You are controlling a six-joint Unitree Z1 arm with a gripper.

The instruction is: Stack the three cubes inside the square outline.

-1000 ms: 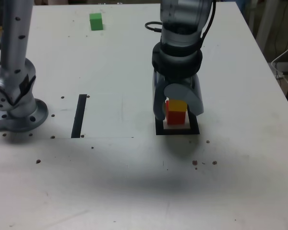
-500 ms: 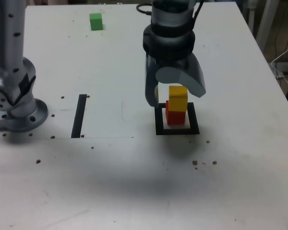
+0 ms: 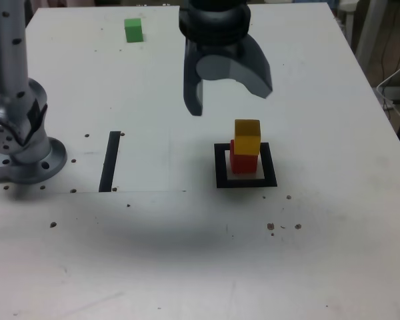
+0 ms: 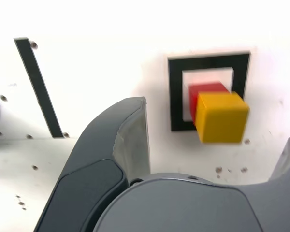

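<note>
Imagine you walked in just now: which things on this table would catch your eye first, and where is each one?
First, the yellow cube sitting on the red cube inside the square outline, right of centre in the exterior view. Next, the open, empty claw hanging above and slightly to the exterior view's left of that stack. Last, the green cube alone at the far edge of the table.
</note>
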